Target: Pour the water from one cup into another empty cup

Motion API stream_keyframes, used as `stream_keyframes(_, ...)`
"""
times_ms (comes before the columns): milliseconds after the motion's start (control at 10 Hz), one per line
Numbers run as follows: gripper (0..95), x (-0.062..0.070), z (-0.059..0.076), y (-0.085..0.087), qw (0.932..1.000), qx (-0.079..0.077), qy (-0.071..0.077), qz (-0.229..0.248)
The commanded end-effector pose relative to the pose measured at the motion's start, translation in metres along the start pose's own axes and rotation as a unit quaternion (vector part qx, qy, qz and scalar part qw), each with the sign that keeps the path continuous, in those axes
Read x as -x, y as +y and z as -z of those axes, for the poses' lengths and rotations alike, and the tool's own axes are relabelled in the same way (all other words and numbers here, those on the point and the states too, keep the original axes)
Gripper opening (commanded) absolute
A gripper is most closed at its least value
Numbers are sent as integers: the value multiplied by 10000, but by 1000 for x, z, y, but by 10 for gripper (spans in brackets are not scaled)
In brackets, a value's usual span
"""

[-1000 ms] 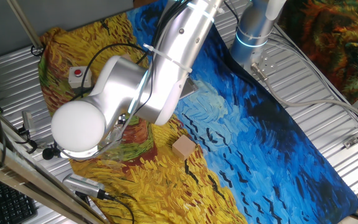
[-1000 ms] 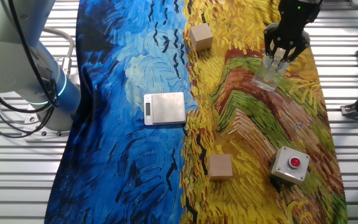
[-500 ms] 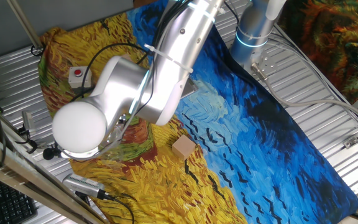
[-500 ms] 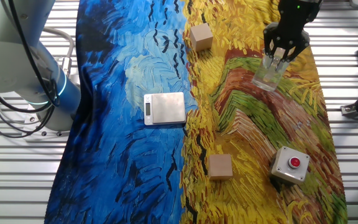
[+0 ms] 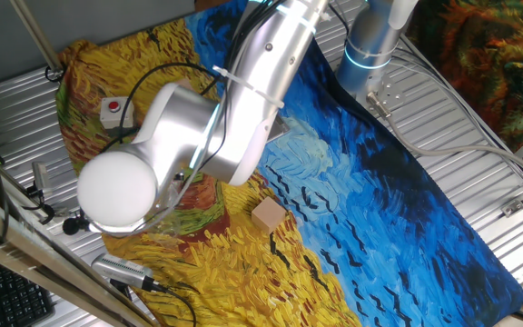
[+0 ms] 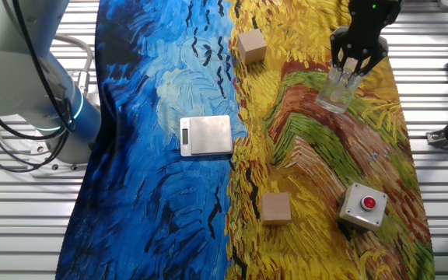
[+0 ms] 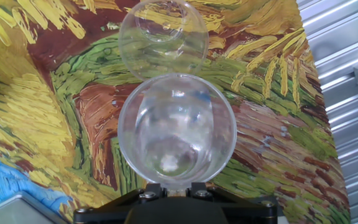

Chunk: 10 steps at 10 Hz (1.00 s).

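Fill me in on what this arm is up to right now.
The arm's tool sits over the yellow end of the painted cloth, apparently gripping a clear cup at its rim. The hand view looks straight down into that cup, with a second clear cup just beyond it. Both look upright, so pouring seems not yet begun.

Obstacles: second clear cup [image 7: 163, 38] is sitting just beyond the held cup [image 7: 177, 130], rims nearly touching. Wooden block [image 6: 251, 45] is lying off to one side; scale [image 6: 206, 134], second block [image 6: 275, 208] and red button box [image 6: 362, 207] are standing well apart, leaving open cloth [image 6: 309, 155] between.
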<state>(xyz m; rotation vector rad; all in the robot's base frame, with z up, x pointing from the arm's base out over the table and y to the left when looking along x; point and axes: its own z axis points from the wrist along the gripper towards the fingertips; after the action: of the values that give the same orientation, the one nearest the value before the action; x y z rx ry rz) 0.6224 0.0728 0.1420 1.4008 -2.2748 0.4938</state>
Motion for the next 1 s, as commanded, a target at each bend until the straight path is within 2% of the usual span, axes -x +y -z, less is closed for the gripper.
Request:
stream_keyframes(100,0,0,2,-1,10000,-12,19,17)
stream_keyframes(500,0,1,3,-1,10000,-23,59,24)
stream_keyframes(1000,0,1,3,-1,9998,-76,179,48)
